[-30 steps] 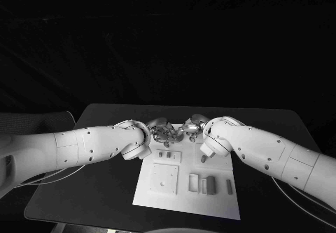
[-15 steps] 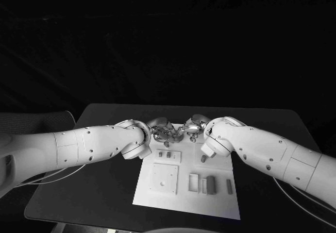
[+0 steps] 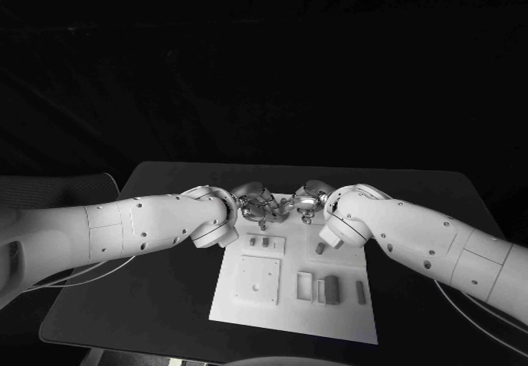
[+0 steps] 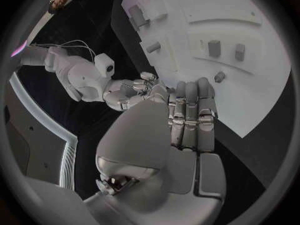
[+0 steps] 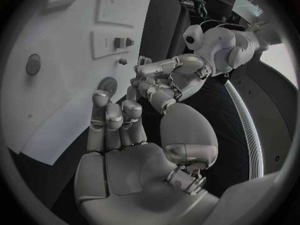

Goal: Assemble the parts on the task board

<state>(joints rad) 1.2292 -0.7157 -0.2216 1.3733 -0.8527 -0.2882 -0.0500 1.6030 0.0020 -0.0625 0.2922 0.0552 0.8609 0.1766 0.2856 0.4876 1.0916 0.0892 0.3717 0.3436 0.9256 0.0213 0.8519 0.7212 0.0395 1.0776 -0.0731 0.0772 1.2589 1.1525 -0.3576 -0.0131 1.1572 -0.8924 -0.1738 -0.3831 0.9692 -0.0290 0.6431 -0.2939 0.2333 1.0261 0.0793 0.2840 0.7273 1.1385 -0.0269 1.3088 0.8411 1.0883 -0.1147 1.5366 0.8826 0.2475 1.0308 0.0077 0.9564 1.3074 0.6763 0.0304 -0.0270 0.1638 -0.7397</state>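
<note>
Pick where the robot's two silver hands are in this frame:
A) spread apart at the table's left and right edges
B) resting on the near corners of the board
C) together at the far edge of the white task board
C: the left hand and right hand meet over the far edge of the white task board, fingertips close together.

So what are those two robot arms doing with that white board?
The robot is meant to fit small parts into the white task board on the black table. Right now its left hand and right hand are close together over the board's far edge. Neither hand seems to hold anything. Several small parts, like the upright grey block, sit on the board.
</note>
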